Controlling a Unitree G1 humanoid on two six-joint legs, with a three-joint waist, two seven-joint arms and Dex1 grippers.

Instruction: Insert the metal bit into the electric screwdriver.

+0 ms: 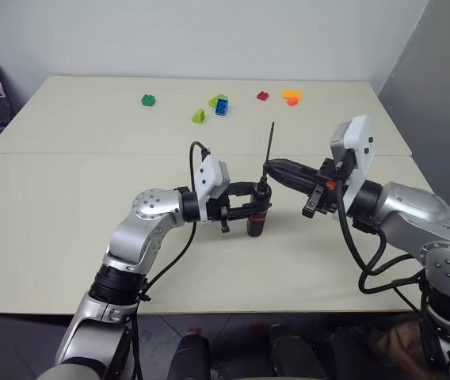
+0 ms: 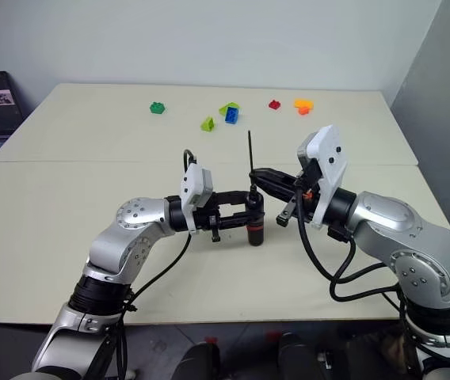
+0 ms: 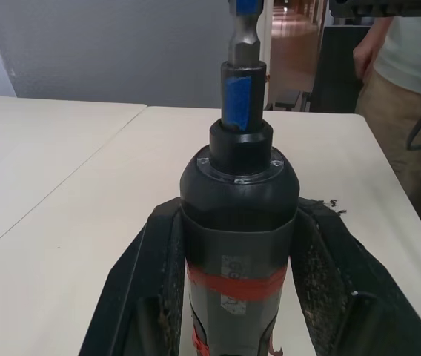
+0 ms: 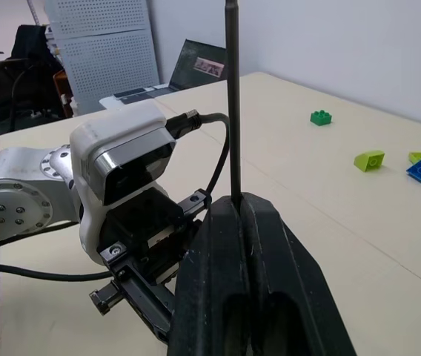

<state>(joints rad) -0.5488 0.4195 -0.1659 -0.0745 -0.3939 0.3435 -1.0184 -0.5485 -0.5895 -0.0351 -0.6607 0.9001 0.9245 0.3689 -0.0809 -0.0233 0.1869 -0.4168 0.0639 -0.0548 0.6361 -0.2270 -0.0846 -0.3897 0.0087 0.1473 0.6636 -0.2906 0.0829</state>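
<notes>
Over the pale counter (image 1: 66, 198) I see my left gripper (image 1: 250, 207) clamped around the upright electric screwdriver (image 1: 257, 218), well above the surface. My right gripper (image 1: 276, 170) is pinched tight on the metal bit (image 1: 271, 142), which stands vertically with its lower end at the mouth of the screwdriver's nose.

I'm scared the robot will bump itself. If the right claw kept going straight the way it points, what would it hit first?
Probably the left claw. The right claw, shut on the metal bit, points across at the electric screwdriver and the left wrist camera behind it, though depth is hard to judge.
</notes>
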